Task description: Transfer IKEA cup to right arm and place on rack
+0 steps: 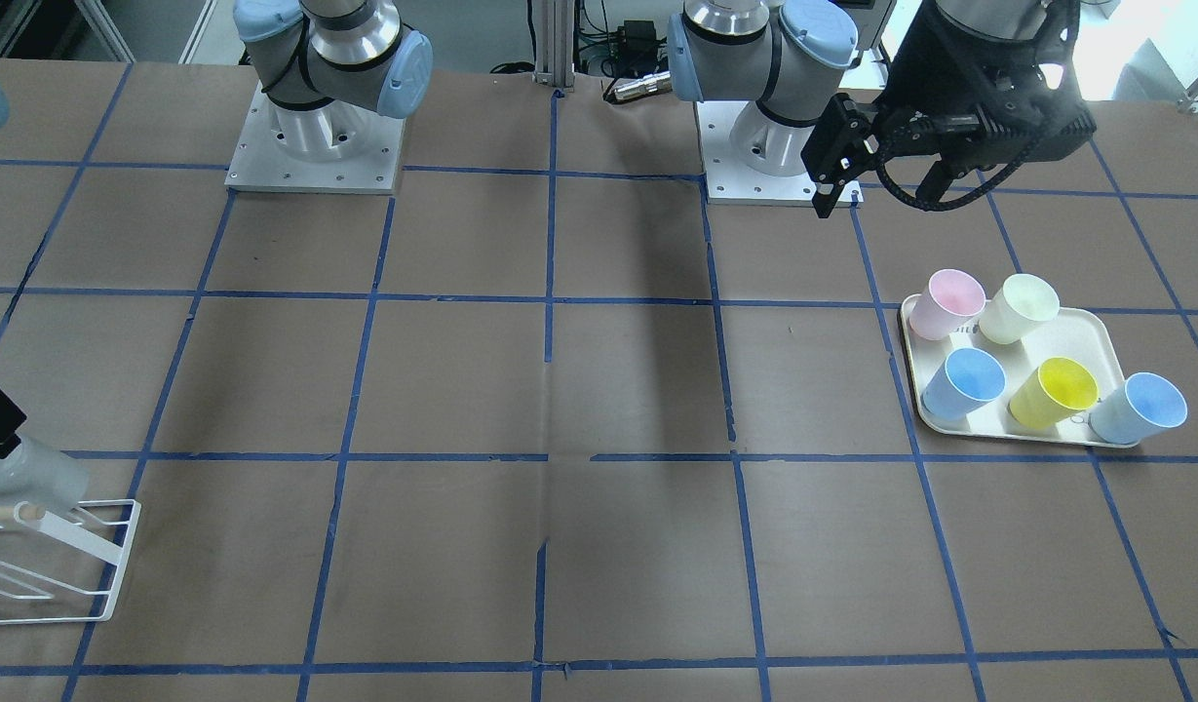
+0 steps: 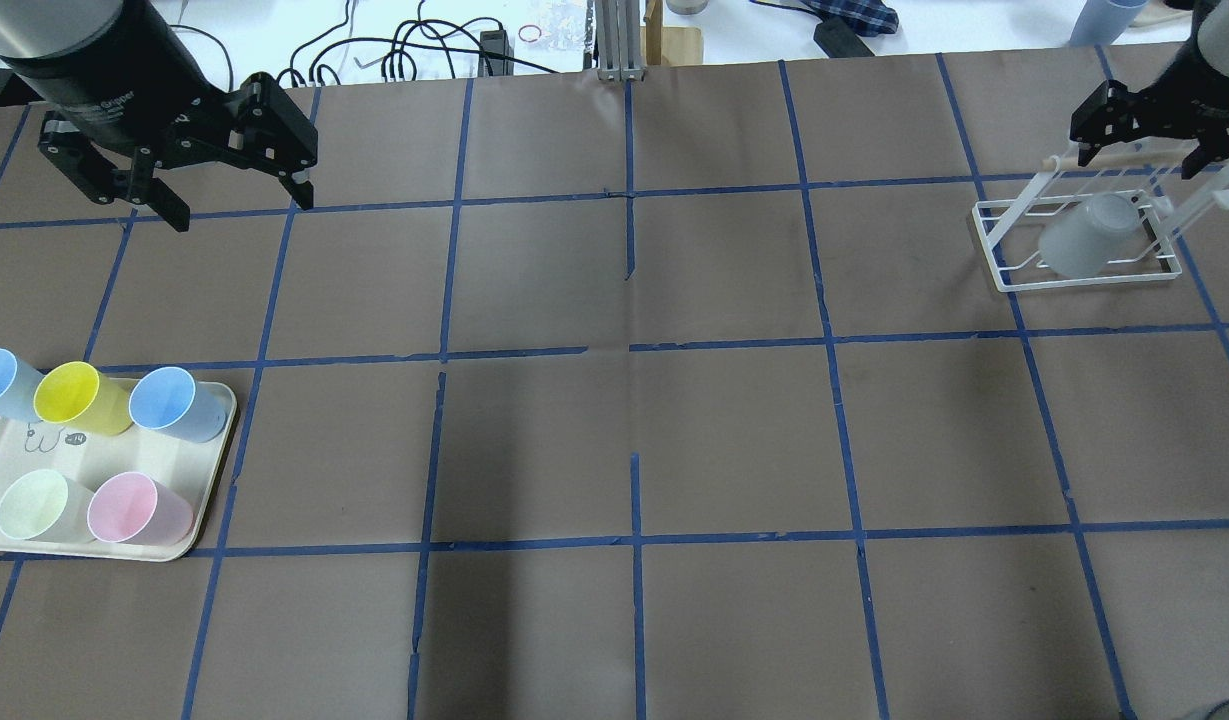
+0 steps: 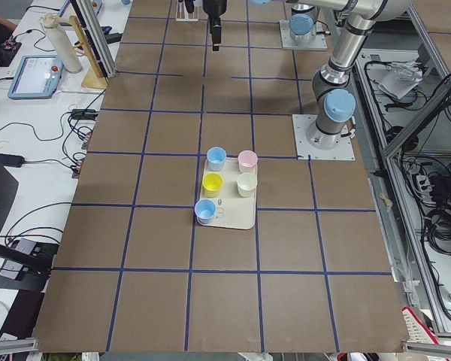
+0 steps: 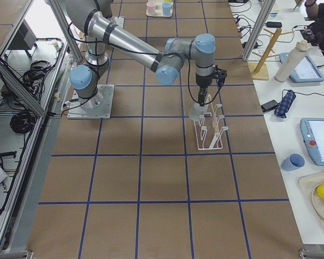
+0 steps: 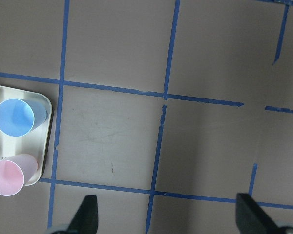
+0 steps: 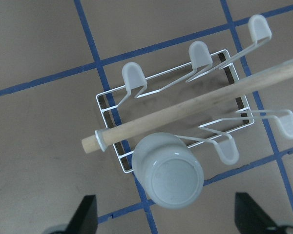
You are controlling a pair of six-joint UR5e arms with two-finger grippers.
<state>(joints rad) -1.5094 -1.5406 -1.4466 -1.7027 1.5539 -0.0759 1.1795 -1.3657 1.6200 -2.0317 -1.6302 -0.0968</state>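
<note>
The IKEA cup (image 6: 168, 170) sits upside down on the rack (image 2: 984, 235), at the far right of the table. The right gripper (image 6: 168, 214) hangs just above it, wide and empty. The left gripper (image 2: 236, 190), far left, is wide and empty too. The job looks done; I think only backing away is left.

Pale grey IKEA cup (image 6: 170, 176) inverted, tilted on prong of white wire rack (image 6: 133, 77); right arm (image 4: 132, 43) above
</note>
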